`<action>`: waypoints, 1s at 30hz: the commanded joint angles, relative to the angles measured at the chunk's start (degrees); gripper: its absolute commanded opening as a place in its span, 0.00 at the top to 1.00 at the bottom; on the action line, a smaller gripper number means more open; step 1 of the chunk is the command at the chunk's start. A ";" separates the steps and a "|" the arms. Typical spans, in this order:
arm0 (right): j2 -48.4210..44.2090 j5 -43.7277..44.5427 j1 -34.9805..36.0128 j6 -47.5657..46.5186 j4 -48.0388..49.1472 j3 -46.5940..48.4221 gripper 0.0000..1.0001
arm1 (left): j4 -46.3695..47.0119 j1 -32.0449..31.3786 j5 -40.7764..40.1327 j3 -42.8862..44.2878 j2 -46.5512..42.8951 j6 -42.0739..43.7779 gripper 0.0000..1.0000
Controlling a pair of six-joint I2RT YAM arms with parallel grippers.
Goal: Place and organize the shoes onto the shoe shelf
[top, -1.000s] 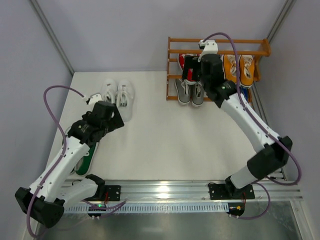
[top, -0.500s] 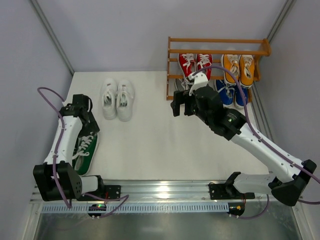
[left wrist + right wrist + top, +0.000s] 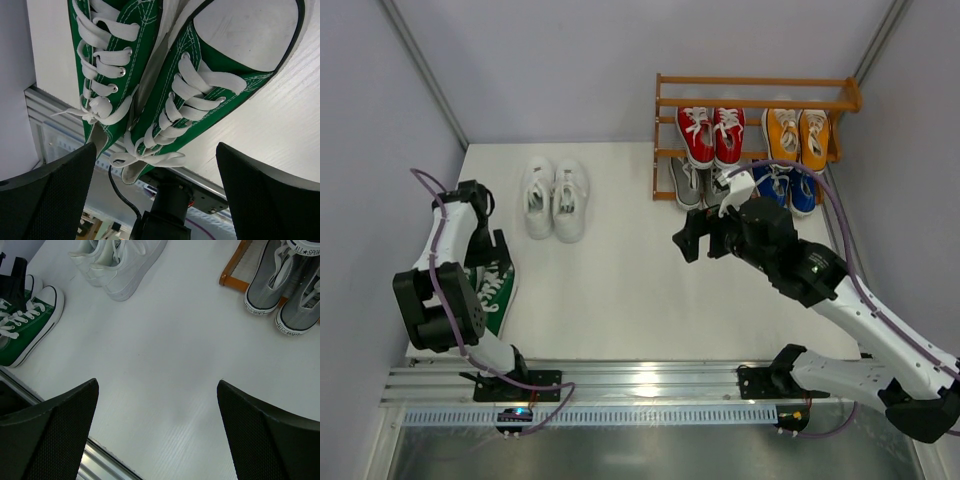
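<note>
The shoe shelf (image 3: 760,103) stands at the far right corner of the table (image 3: 620,290), against the back wall. Four pairs sit on it. The red pair (image 3: 711,135) is on the middle tier at the shelf's left half, and the orange pair (image 3: 797,135) is beside it at the right half. Below them, on the lowest tier, the grey pair (image 3: 692,185) is at the left and the blue pair (image 3: 785,190) at the right. In the right wrist view the grey heels of the grey pair (image 3: 285,290) reach out past the front slat of the shelf.

Two pairs are not on the shelf. The white pair (image 3: 554,198) lies on the table to the left of the shelf, its two shoes side by side and touching. The green pair (image 3: 490,290) is much farther left of the shelf and closer to the arm bases, at the left edge of the table.

The left arm (image 3: 445,250) is folded over this green pair (image 3: 165,75). Its jaws are spread wide above the laces and do not touch the shoes. The right arm (image 3: 800,265) reaches over the bare table just in front of the shelf's left end, between the shelf and the white pair (image 3: 122,262). Its jaws are also spread wide and hold nothing.
</note>
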 commanded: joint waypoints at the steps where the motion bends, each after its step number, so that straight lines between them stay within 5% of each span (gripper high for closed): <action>1: -2.97 -1.13 0.14 1.34 1.00 -1.83 0.00 | -3.25 0.80 1.77 3.02 0.90 2.64 0.00; 30: -12.12 3.44 0.22 4.69 -9.02 -3.59 0.00 | -0.70 11.43 4.41 2.76 19.35 -1.05 0.00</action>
